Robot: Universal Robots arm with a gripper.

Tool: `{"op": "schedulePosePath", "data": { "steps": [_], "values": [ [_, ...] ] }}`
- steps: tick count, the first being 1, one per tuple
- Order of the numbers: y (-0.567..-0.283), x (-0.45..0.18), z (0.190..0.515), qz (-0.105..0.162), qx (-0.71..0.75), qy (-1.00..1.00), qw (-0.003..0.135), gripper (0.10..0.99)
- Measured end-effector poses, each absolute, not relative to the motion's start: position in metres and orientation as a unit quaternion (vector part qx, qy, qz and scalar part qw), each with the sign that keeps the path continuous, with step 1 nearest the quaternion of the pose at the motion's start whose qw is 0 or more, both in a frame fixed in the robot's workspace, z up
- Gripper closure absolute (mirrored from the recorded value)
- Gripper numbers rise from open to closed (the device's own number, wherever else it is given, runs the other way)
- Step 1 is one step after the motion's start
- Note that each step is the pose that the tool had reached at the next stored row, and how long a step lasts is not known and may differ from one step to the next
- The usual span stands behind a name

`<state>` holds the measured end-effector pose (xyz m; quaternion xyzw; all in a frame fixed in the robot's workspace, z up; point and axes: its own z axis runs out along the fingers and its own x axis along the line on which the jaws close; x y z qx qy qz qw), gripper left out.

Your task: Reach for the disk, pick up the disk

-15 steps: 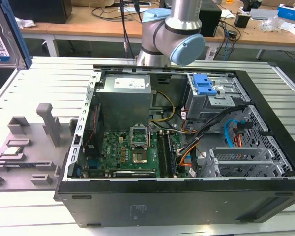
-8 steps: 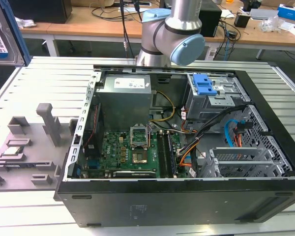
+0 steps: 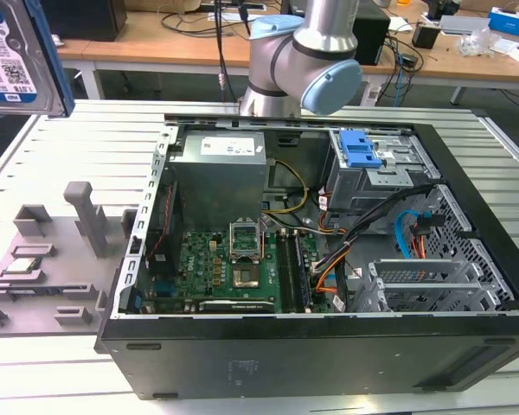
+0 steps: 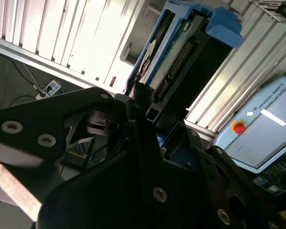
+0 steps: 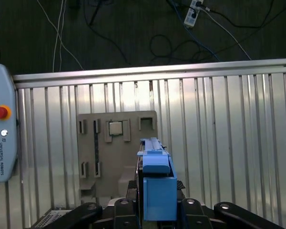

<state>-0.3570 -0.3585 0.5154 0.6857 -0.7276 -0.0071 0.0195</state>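
The flat silver-metal disk with blue side frame (image 3: 13,56) hangs upper left in the exterior view, clamped edge-on in my black gripper (image 5: 158,196) above the grey fixture plate (image 5: 93,143). I judge the hold thin; a jolt could drop it.

Silver-metal disk (image 3: 17,60), blue plastic at its edge; ribbed bare-metal table (image 5: 229,143); matt grey plastic fixture (image 5: 101,125).
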Motion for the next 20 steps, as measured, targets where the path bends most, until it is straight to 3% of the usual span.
{"op": "schedulePosePath", "data": {
  "steps": [20],
  "values": [
    [-0.358,-0.278,0.515,-0.007,0.686,-0.728,0.020,0.722]
  ]
}}
